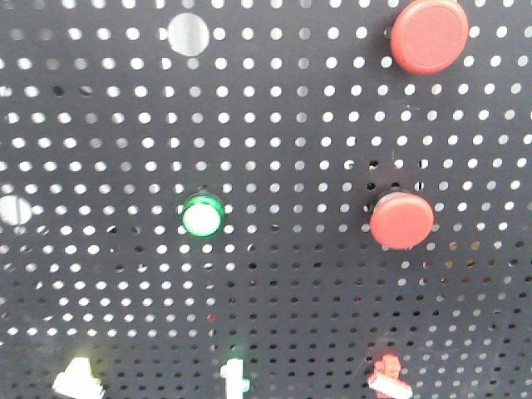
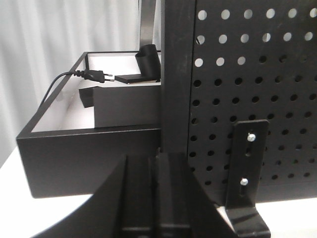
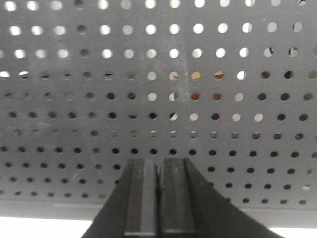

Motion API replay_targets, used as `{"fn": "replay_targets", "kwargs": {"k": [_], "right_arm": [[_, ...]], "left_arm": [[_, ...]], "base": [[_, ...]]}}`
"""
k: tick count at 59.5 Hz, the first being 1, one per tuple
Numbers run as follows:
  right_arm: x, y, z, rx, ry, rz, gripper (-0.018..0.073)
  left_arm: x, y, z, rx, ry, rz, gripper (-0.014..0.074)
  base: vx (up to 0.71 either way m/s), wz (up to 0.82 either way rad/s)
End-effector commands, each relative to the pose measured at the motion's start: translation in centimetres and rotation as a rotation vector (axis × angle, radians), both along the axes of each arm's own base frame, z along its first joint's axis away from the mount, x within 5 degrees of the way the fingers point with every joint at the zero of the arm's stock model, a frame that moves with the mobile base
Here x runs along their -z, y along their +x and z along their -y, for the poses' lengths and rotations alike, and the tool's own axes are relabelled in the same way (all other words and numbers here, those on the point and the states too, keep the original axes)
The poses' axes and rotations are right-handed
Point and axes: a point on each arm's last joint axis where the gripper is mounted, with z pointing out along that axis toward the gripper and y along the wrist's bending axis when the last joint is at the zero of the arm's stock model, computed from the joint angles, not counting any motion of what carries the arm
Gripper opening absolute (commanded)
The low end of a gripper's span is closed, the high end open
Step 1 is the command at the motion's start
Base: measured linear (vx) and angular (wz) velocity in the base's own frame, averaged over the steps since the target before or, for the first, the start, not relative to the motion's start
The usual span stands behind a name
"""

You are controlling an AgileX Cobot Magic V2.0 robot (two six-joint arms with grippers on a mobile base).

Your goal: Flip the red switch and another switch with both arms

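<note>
Small red lever switch with white tip [image 1: 389, 376] low at the right of a black perforated metal panel [image 1: 299, 187], under a round red mushroom button [image 1: 401, 220]. Left pincer [image 2: 157, 198] pressed together by the panel's edge — right pincer [image 3: 158, 198] pressed together, facing the panel's lower rows.

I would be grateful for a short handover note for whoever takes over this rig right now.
Left claw: shut, empty, at the pegboard side edge, next to a black tray.
Right claw: shut, empty, facing bare pegboard; no switch in its view.
Red switch: bottom edge of the front view, below the lower red mushroom button. Pale switch and white switch sit to its left.
Done: nothing evident; neither claw touches a switch.
Left: both toggles.
</note>
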Motion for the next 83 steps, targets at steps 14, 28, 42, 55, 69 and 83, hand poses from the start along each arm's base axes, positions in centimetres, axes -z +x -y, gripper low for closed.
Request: {"fn": "replay_targets", "kwargs": {"k": [14, 28, 42, 55, 69, 83], "right_arm": [[-0.7, -0.1, 0.1, 0.007, -0.003, 0.095, -0.0006], [-2.0, -0.2, 0.1, 0.009, 0.019, 0.233, -0.0006], [-7.5, -1.6, 0.2, 0.004, 0.064, 0.398, -0.0006], [-14.5, -2.0, 0.1, -0.001, 0.036, 0.274, -0.0006], [-16.8, 0.1, 0.0, -0.008, 0.074, 0.197, -0.0006], [-16.6, 0.3, -0.1, -0.012, 0.14, 0.173, -0.0006]], "left_arm": [[-0.1, 0.0, -0.1, -0.007, -0.018, 0.074, 0.0003], [-0.7, -0.1, -0.1, -0.011, -0.02, 0.132, 0.0003], [-4.0, -0.6, -0.2, -0.017, -0.052, 0.32, 0.0003], [-10.8, -1.2, -0.1, -0.004, -0.034, 0.28, 0.0003], [-15.2, 0.9, 0.0, -0.003, -0.044, 0.242, 0.0003], [-16.1, 1.5, 0.6, 0.054, -0.048, 0.14, 0.0003]], "base": [[0.01, -0.02], [0.0, 0.0], [0.0, 0.0], [0.0, 0.0], [0.0, 0.0], [0.0, 0.0]]}}
